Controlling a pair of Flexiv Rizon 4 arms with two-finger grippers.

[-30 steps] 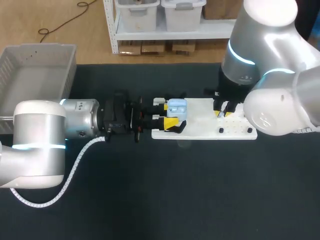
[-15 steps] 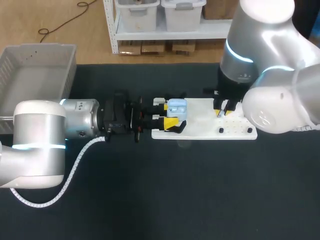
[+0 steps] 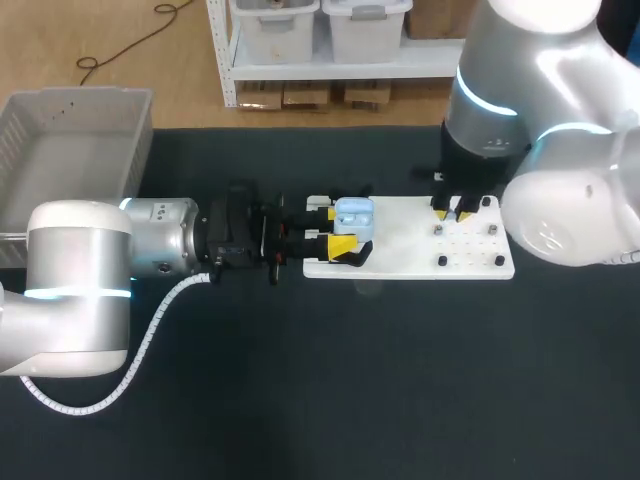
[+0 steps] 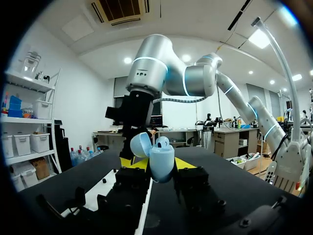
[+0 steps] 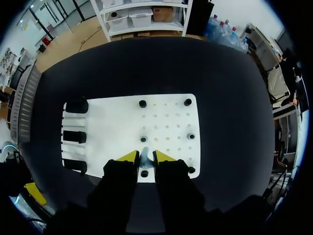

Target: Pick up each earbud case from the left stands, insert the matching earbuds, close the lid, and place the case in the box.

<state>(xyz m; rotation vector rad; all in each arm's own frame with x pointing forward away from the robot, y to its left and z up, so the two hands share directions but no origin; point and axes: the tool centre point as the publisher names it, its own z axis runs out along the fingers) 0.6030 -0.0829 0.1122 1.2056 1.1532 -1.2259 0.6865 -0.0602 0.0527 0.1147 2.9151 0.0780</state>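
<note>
One upright earbud case (image 4: 161,165), lid open, in left gripper (image 3: 338,229).

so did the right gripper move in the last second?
Yes. In the head view the right gripper has shifted toward the far edge of the white board, with an earbud between its fingers.

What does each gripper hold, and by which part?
Left gripper clamps the open blue case by its lower body; right gripper pinches an earbud by its sides.
</note>
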